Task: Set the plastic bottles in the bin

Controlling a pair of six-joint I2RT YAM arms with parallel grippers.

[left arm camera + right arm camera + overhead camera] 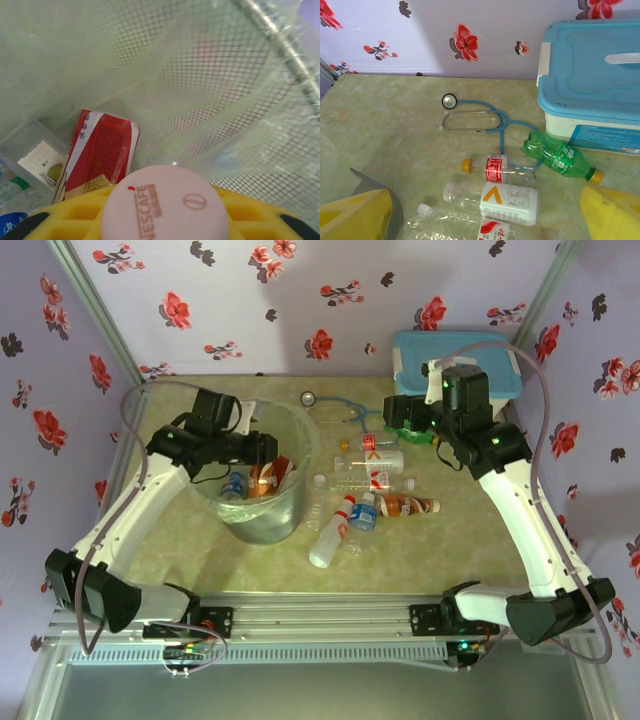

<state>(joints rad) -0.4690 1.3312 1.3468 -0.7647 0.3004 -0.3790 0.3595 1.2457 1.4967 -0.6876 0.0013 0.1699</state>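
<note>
Nescafé-capped bottle [165,207] sits clamped between the left gripper's [165,222] yellow pads, inside the bin [225,100]. Its cap faces the wrist and its body is hidden behind it. Over by the box [590,85], the right gripper [482,220] hangs with its jaws wide above bottles lying flat on the table. The red-label bottle [495,169] and the chevron bottle [495,197] lie side by side, caps toward the bin. The green bottle [560,157] lies slantwise just before the box, base to the box, across a stethoscope's [475,117] tube.
</note>
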